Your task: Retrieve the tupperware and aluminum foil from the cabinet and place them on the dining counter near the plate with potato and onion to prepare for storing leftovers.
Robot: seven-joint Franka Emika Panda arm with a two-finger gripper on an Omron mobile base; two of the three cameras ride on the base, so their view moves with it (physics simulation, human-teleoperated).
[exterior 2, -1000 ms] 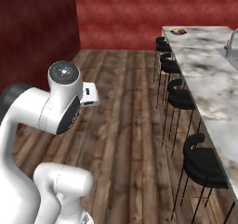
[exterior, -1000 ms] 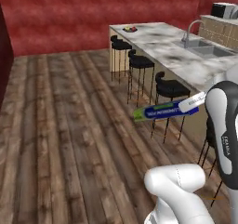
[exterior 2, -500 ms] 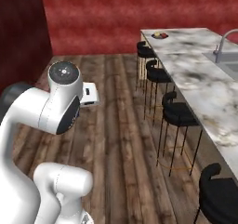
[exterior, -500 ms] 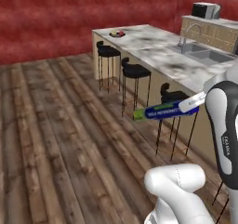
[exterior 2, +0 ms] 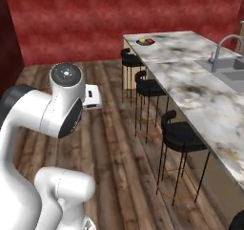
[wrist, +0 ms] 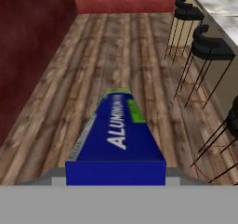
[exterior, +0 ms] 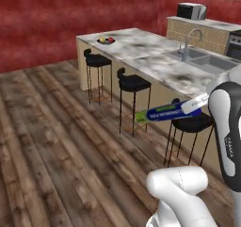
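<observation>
Aluminum foil (wrist: pixel 116 139) clamped in my tool (exterior: pixel 188 109), carried in the air over the wood floor (exterior: pixel 52 141).

From the hand camera I see the dark blue box running straight out from the tool, its green end farthest from me, white lettering along its side. Beyond it, three dark stools (exterior: pixel 133 83) line the near edge of the marble bench (exterior 2: pixel 190 76). At the bench's far end sits a plate (exterior: pixel 105 40) with food; a sink (exterior: pixel 204 61) is set into the top.
</observation>
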